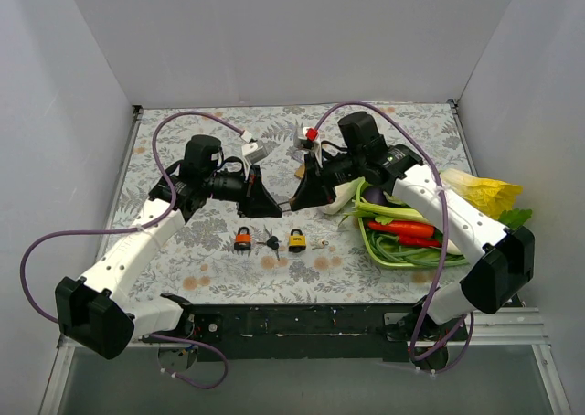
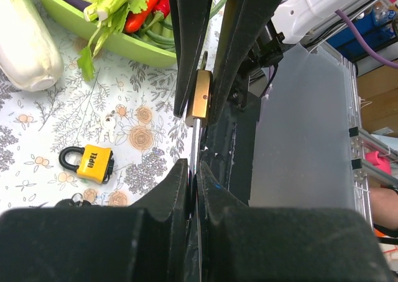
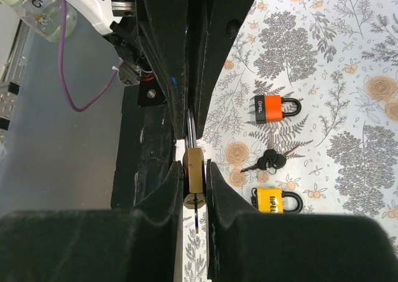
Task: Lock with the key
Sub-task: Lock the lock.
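The bench (image 1: 183,264) carried a green tray (image 2: 118,43) of vegetables along its right edge. Above the middle of the bench my two hands met tip to tip. My right hand (image 3: 195,170) was nearly closed, its fingers clamped on the flat sides of a brass lock (image 3: 193,173) held clear of the bench. My left hand (image 2: 194,173) was nearly closed, pinching a key (image 2: 196,142) whose thin blade ran straight from my fingertips to the end of the brass lock. I could not tell whether the blade sat inside the keyhole. Toward the near edge, below my hands, an orange lock (image 1: 242,240) and a yellow lock (image 1: 297,241) lay flat, apart, with a small bunch of keys (image 1: 271,243) between them.
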{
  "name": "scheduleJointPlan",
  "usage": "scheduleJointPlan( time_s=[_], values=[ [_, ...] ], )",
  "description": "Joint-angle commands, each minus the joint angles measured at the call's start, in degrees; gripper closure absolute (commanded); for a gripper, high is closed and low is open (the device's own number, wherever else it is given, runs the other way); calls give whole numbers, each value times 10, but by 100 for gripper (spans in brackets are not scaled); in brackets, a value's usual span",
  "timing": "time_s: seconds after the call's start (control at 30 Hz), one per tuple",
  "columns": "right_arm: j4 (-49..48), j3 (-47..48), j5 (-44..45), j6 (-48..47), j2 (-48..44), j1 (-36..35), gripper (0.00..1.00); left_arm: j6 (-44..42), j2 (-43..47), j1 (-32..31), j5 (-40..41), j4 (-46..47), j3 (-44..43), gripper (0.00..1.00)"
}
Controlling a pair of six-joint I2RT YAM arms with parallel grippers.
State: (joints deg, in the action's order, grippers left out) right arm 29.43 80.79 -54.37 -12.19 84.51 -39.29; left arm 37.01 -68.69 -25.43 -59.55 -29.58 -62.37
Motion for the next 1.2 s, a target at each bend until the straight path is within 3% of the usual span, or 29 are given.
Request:
scheduleJointPlan(
  time_s=[0.0,0.3,0.53,0.8,0.93,1.1,1.17],
  values=[
    [-137,-17,-51,63,25,-64,99,57,-1,-30,15,199,-18,100],
    [-177,-50,-13,-11,-15,-74,99,169,5,-30,-15,270,21,100],
    [-176,-54,-63,72,11,-75,99,145,7,-30,8,274,16,100],
    [-211,-57,-69,86,11,-86,99,184,-3,-30,7,311,19,100],
    [-276,-84,-84,155,7,-93,99,187,-9,-31,10,327,21,100],
    [-262,-73,-82,145,10,-91,99,152,-6,-31,10,299,17,100],
    [-213,-60,-81,125,9,-81,99,109,1,-31,7,222,4,100]
  ],
)
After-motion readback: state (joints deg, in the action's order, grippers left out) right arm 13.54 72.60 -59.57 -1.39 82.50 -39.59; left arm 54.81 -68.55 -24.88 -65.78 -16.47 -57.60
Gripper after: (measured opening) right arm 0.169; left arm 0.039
